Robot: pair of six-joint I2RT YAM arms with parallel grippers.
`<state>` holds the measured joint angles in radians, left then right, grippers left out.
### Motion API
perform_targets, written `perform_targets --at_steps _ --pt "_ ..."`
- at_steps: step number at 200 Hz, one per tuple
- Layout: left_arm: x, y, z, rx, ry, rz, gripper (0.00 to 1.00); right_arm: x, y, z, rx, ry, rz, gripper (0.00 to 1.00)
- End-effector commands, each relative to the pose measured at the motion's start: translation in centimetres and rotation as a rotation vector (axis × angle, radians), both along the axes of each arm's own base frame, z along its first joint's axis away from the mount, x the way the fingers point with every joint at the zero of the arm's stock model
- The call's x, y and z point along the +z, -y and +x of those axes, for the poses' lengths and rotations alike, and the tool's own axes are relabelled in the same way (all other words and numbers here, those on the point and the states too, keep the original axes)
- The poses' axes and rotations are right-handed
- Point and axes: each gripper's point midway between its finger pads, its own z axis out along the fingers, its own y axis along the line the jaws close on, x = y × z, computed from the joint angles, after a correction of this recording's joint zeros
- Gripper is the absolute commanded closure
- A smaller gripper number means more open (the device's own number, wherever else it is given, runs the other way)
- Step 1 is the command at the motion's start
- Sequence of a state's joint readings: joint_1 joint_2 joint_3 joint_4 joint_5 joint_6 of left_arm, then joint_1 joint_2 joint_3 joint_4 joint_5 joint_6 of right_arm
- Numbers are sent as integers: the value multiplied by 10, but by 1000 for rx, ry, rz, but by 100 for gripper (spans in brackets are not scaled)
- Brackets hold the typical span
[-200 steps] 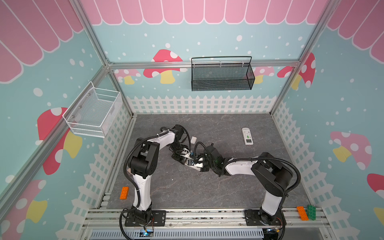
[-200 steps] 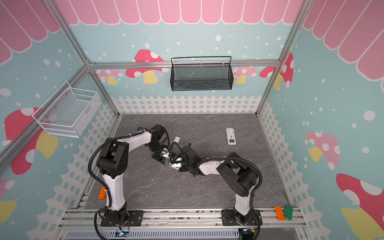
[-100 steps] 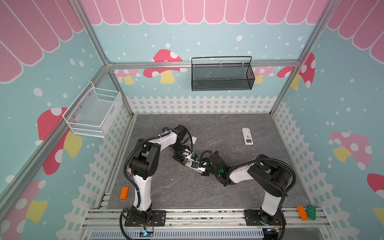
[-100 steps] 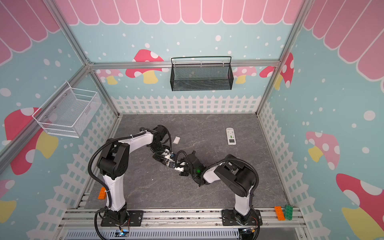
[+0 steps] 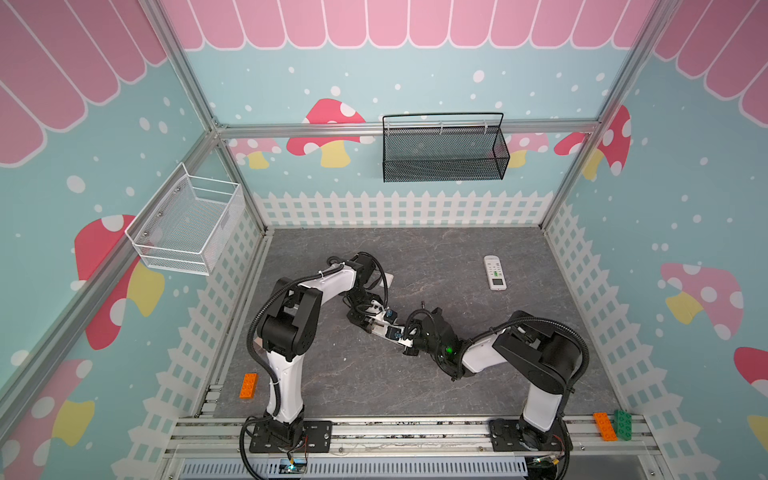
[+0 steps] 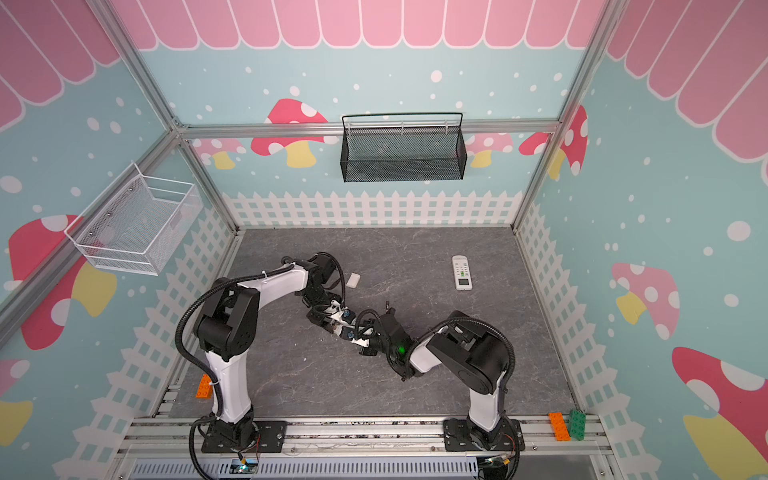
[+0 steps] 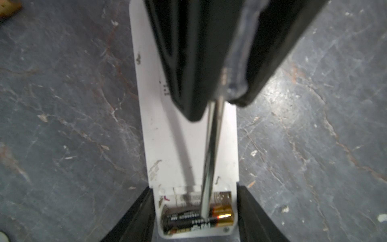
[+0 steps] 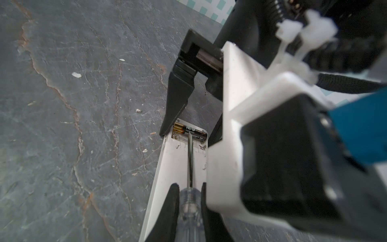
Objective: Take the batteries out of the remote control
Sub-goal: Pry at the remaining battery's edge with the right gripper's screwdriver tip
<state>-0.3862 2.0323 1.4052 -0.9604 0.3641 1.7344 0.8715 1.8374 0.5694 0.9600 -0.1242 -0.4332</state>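
A black mesh basket (image 5: pixel 444 160) hung on the back wall, and a white wire basket (image 5: pixel 189 245) on the left wall. On the grey bench (image 5: pixel 436 249) a lone white remote (image 5: pixel 495 272) lay face up near the back right, with an orange brick (image 5: pixel 248 386) at the front left. On the front rail another orange brick (image 5: pixel 604 426) and a green brick (image 5: pixel 622 424) sat side by side

Left arm (image 5: pixel 286 386), right arm (image 5: pixel 540 405) showing white links, black joints, ribbed black cables (image 5: pixel 540 320); green light (image 5: pixel 448 349) glowing by right wrist; left end effector (image 7: pixel 195 187) wearing black fingers (image 7: pixel 134 218).
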Motion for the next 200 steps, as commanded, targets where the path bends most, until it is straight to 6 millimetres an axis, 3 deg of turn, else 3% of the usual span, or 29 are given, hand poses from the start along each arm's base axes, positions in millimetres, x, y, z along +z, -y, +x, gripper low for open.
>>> perform_targets --at_steps 1,54,105,153,200 --pt "1 -3 -6 -21 -2 12 44 -6 -1 -3 4 9 22 100" --pt "2 -16 3 -12 27 41 35 -12 -1 -1 29 1 -118 100" --pt "-5 -18 6 2 10 50 39 -19 -9 3 55 -10 -176 100" --pt "-7 -7 0 -13 -10 29 44 -14 -17 8 37 -4 -94 100" --pt "1 0 -2 -21 -3 1 37 7 -16 0 37 2 61 100"
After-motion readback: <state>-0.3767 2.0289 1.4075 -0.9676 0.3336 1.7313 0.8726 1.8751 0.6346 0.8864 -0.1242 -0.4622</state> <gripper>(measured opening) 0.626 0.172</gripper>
